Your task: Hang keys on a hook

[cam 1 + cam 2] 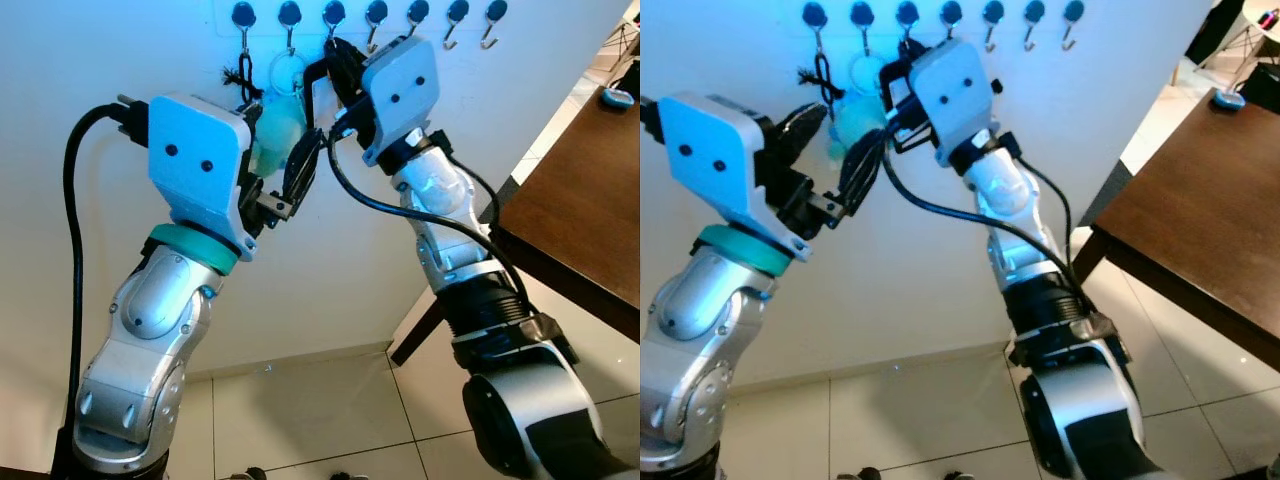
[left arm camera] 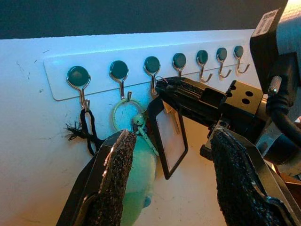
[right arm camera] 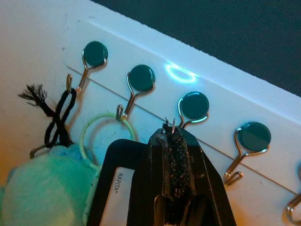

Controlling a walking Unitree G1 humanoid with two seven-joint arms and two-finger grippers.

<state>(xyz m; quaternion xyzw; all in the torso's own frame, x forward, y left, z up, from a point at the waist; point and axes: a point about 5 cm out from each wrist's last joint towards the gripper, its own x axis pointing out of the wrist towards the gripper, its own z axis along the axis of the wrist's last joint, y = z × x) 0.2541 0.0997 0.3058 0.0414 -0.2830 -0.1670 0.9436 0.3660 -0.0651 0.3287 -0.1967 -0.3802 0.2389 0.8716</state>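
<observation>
A white hook rack (image 2: 56, 80) runs along the wall, with several round-headed hooks. My right gripper (image 3: 173, 129) is raised to the third hook (image 2: 152, 66) and is shut on the keys, whose small metal ring pokes out at its tips. The keys' black-framed tag (image 2: 170, 136) hangs below the fingers. My left gripper (image 2: 173, 139) is open just below and in front of the tag, its pads (image 2: 115, 174) wide apart. One of its fingers lies by the green plush (image 1: 278, 130), which hangs from a pale ring (image 2: 123, 113) on the second hook.
A frayed black cord (image 2: 87, 125) hangs on the first hook. Several hooks (image 1: 455, 25) further right are bare. A dark brown table (image 1: 590, 200) stands at the right with a small blue object (image 1: 617, 97) on it. Tiled floor (image 1: 320, 410) lies below.
</observation>
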